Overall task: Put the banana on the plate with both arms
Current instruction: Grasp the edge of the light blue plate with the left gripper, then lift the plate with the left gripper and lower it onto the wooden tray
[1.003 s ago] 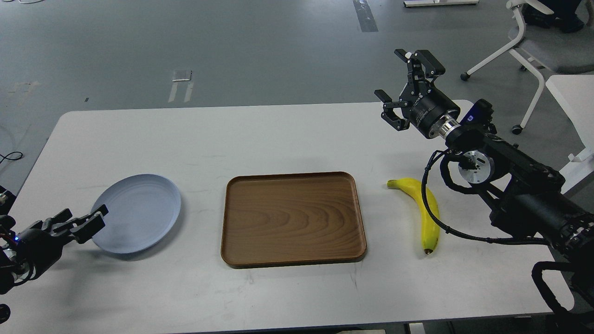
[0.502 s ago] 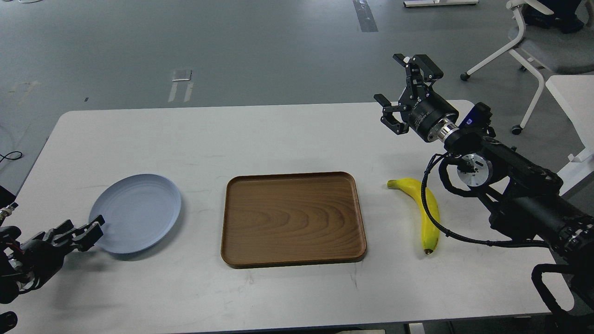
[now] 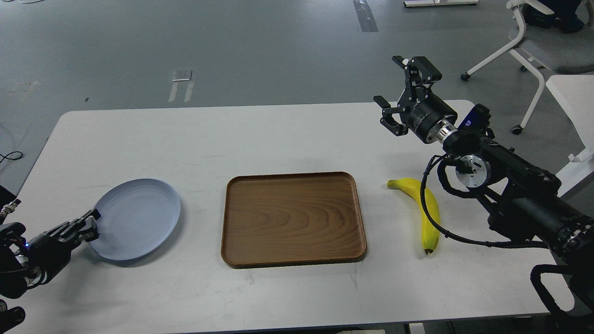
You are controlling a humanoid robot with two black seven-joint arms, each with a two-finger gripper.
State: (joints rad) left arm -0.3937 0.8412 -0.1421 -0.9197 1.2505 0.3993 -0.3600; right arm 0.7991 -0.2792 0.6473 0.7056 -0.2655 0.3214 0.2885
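The yellow banana point(image 3: 428, 211) lies on the white table point(image 3: 278, 134), right of the tray, dark tip toward me. A cable of my right arm crosses over it. The pale blue-grey plate point(image 3: 137, 218) is at the front left, and its shadow suggests it is slightly lifted. My left gripper point(image 3: 87, 226) is closed on the plate's left rim. My right gripper point(image 3: 401, 86) is open and empty, raised above the table's far right edge, well behind the banana.
A brown wooden tray point(image 3: 292, 218) sits in the middle of the table, between plate and banana. A white office chair point(image 3: 533, 46) and another white table's corner point(image 3: 573, 99) stand beyond the right edge.
My left gripper moved down at the plate's rim, and the plate shifted slightly toward me. My right gripper dropped a little.
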